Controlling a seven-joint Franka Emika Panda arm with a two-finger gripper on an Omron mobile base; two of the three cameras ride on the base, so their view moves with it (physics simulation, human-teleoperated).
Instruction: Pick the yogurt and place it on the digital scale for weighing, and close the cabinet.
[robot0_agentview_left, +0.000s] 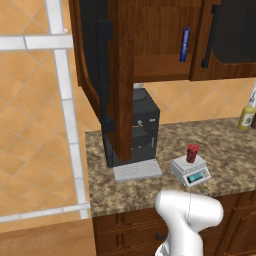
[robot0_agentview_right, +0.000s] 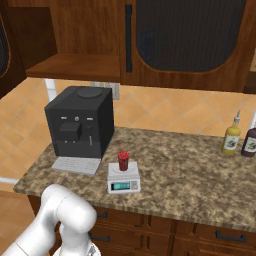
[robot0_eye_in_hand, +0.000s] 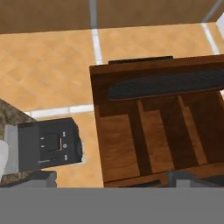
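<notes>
The red yogurt (robot0_agentview_left: 192, 152) (robot0_agentview_right: 123, 160) stands upright on the top plate of the light-grey digital scale (robot0_agentview_left: 190, 171) (robot0_agentview_right: 123, 178) on the counter. The dark wooden cabinet (robot0_agentview_left: 155, 45) (robot0_agentview_right: 75, 65) hangs above. Its left door (robot0_agentview_left: 120, 85) is swung wide open, edge toward me, and its right door (robot0_agentview_left: 230, 35) (robot0_agentview_right: 190, 35) is shut. In the hand view my gripper (robot0_eye_in_hand: 113, 179) is open with nothing between its fingertips (robot0_eye_in_hand: 41, 178). It faces the cabinet (robot0_eye_in_hand: 144, 131) and the dark-panelled open door (robot0_eye_in_hand: 166, 83) from some distance.
A black coffee machine (robot0_agentview_left: 145, 125) (robot0_agentview_right: 80, 122) (robot0_eye_in_hand: 48, 144) with a grey drip tray (robot0_agentview_left: 136, 170) stands left of the scale, under the open door. A slim blue bottle (robot0_agentview_left: 185, 44) stands inside the cabinet. A yellow-green bottle (robot0_agentview_left: 246, 116) (robot0_agentview_right: 231, 139) and a dark bottle (robot0_agentview_right: 249, 141) are at the counter's far right.
</notes>
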